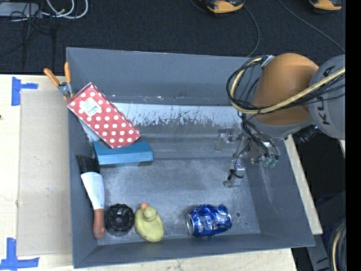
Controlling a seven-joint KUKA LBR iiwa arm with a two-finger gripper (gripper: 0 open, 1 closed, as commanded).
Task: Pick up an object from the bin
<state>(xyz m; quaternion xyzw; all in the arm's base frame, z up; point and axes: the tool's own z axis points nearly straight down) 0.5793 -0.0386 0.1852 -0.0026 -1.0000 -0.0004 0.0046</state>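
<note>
bin (pixel 169 75) seen from above, arm (pixel 330 114) entering from the right. the wrist carries an orange cover (pixel 285 89) looped with black cables (pixel 243 92). the hand (pixel 232 176) points down over bare floor in the right half of the bin, about midway between the back and near walls; whether it is released or clenched cannot be told.

the thing nearest the hand is a crushed blue can (pixel 208 219). it lies on its side on the floor just toward the near wall from the hand, apart from it and close to that wall.

the other things lie along the left and near sides, well apart from the hand. a red box (pixel 103 116) with white dots leans tilted in the back left corner. a blue block (pixel 125 153) lies flat beside it, partly under the box's lower end. a brush (pixel 93 192) with a white middle, black bristles and a brown handle end lies along the left wall. a round black thing (pixel 119 219) sits by the brush's handle end, and a yellow duck (pixel 149 223) stands just beside it, left of the can.
</note>
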